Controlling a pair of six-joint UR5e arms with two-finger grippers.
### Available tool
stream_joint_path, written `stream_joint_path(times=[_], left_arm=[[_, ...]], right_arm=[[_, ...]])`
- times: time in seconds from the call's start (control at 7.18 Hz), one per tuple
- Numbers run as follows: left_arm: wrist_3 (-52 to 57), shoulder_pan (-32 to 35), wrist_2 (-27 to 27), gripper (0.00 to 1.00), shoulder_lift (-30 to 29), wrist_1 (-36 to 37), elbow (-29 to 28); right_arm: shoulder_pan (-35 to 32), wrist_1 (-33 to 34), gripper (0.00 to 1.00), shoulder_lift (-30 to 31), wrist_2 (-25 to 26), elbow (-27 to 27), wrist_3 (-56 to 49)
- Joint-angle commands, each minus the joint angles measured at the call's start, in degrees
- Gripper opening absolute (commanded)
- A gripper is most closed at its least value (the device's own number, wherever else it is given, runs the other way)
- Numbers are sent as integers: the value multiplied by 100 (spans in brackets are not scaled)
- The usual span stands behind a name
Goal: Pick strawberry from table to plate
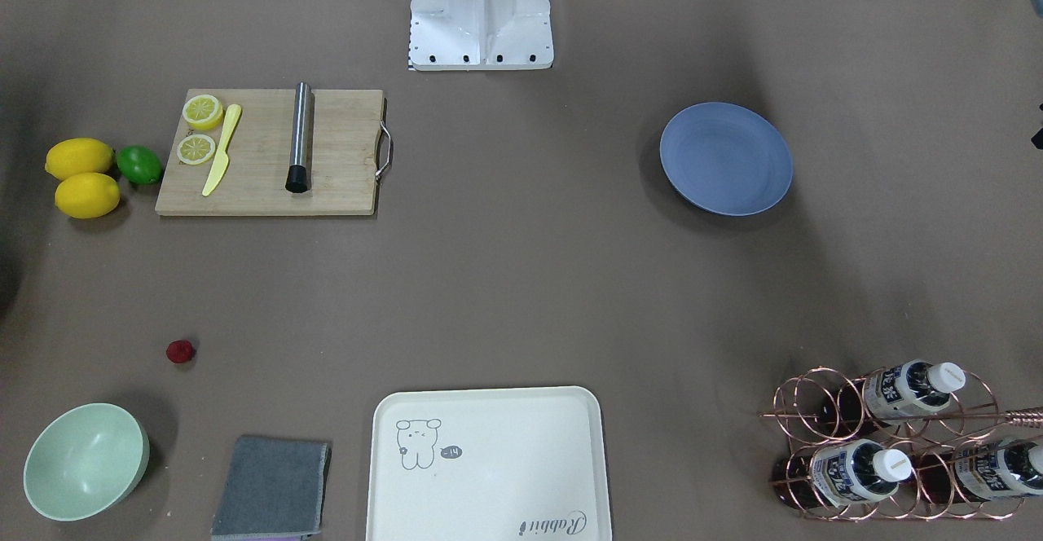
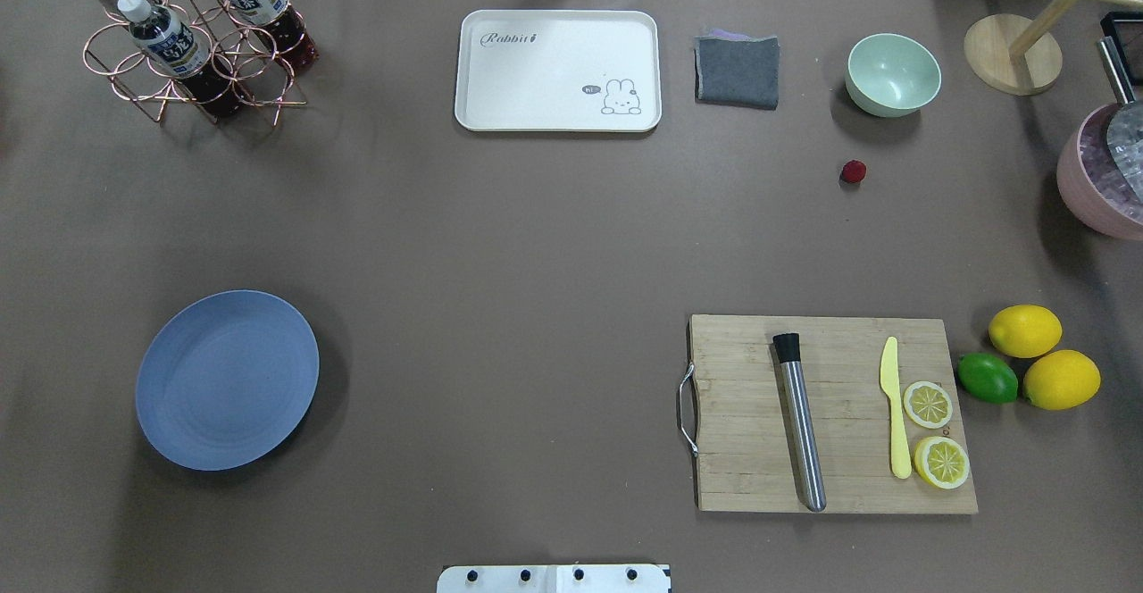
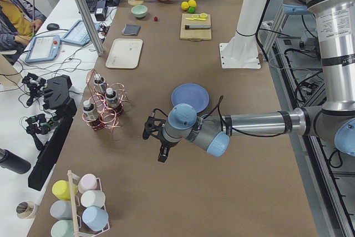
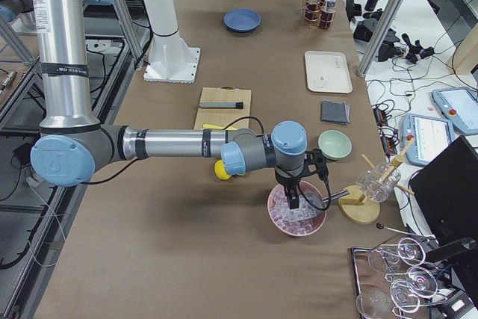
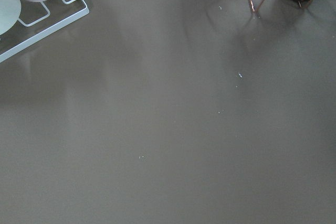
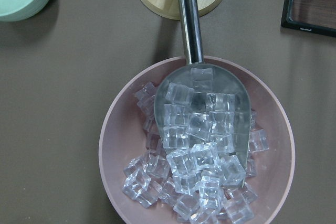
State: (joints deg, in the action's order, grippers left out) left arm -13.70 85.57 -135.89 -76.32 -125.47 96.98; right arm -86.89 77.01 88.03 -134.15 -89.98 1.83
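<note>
The strawberry [image 2: 853,171], small and dark red, lies on the brown table [image 2: 536,245] just in front of the pale green bowl [image 2: 893,74]; it also shows in the front-facing view [image 1: 180,351]. Far off on the robot's left side sits the blue plate [image 2: 227,379], with nothing on it. Only the side views show the grippers. My left gripper [image 3: 157,145] hangs over bare table beyond the plate [image 3: 190,97]. Over a pink bowl of ice [image 4: 296,217] hovers my right gripper [image 4: 297,193]. Both are open.
A wooden cutting board [image 2: 830,414] holds a steel muddler, a yellow knife and lemon slices. Two lemons [image 2: 1040,356] and a lime lie beside it. A cream tray [image 2: 558,70], a grey cloth [image 2: 737,70] and a copper bottle rack [image 2: 192,39] line the far edge.
</note>
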Motion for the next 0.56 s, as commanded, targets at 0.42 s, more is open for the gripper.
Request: stream_joint_path(times=[0.42], left_arm=[[-1, -23, 1, 98, -102, 5, -56]], right_arm=[[49, -54, 100, 56, -58, -2, 1]])
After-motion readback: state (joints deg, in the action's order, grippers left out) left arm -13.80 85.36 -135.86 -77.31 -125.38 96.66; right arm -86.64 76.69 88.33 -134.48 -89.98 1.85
